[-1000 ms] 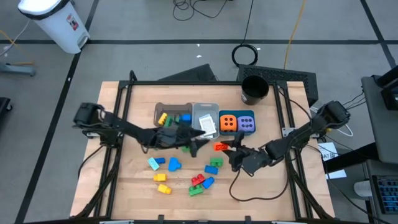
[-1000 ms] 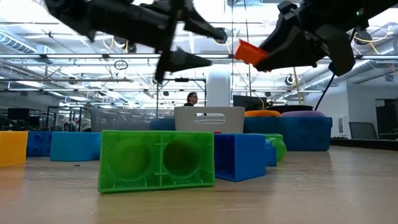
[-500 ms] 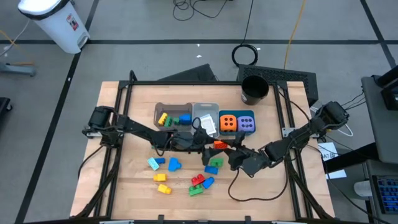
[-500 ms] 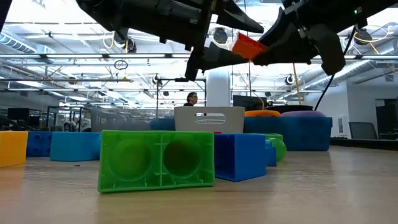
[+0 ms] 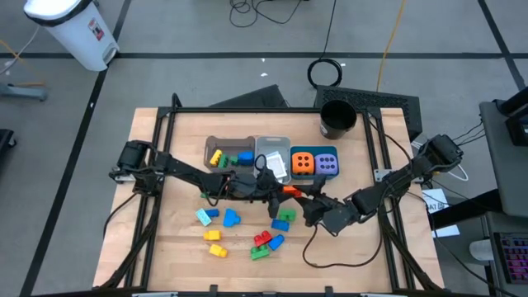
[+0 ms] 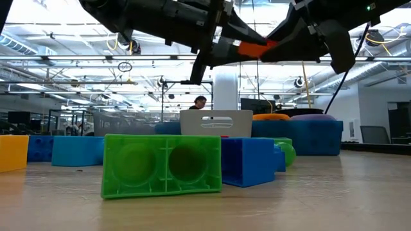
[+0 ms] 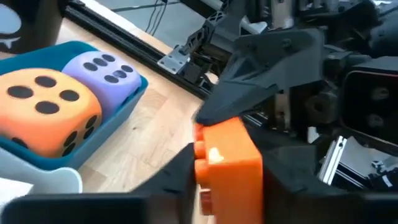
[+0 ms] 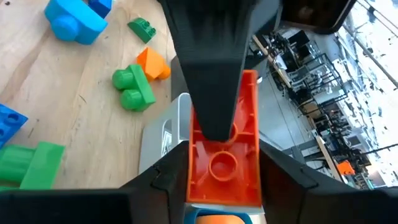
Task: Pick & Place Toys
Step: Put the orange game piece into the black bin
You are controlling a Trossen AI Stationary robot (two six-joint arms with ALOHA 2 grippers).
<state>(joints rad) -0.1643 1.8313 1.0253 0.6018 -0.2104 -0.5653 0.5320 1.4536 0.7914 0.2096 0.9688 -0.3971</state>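
An orange brick (image 5: pixel 290 190) hangs in the air over the table's middle, between my two grippers. My left gripper (image 5: pixel 280 189) comes from the table's left and is shut on it. My right gripper (image 5: pixel 302 196) comes from the right and is shut on it too. Loose bricks lie flat on the wood below: teal (image 5: pixel 204 216), blue (image 5: pixel 231 218), yellow (image 5: pixel 214 243), green (image 5: pixel 283 219), red (image 5: pixel 262 239). An orange cube (image 7: pixel 43 109) and a purple cube (image 7: pixel 102 68) sit in the teal bin (image 5: pixel 314 162). My left gripper pinches the orange brick between its two fingers, one finger (image 8: pixel 211 81) lying on the hollow underside (image 8: pixel 239 134), the other toward the studded side (image 7: pixel 200 152). The fingers come nearly level from the table's left. The brick is clear of the table. My right gripper pinches the brick's two side walls (image 8: pixel 194 168) between its fingers (image 8: pixel 168 180), at the end nearer its own wrist. It comes nearly level from the table's right. The brick sticks out ahead of the fingers, well above the table (image 6: pixel 253 48).
At the far side stand a grey bin (image 5: pixel 229 154) with yellow, green and blue bricks, a clear bin (image 5: pixel 273 157) with a white card, and the teal bin. A black cup (image 5: pixel 337 118) stands near the far right corner. Bare wood lies near the left edge.
My left gripper has gone toward the table's right, up to the orange brick in my right gripper, and has shut on it. My right gripper has kept its place and its hold. The brick has tipped from slanting to about level.
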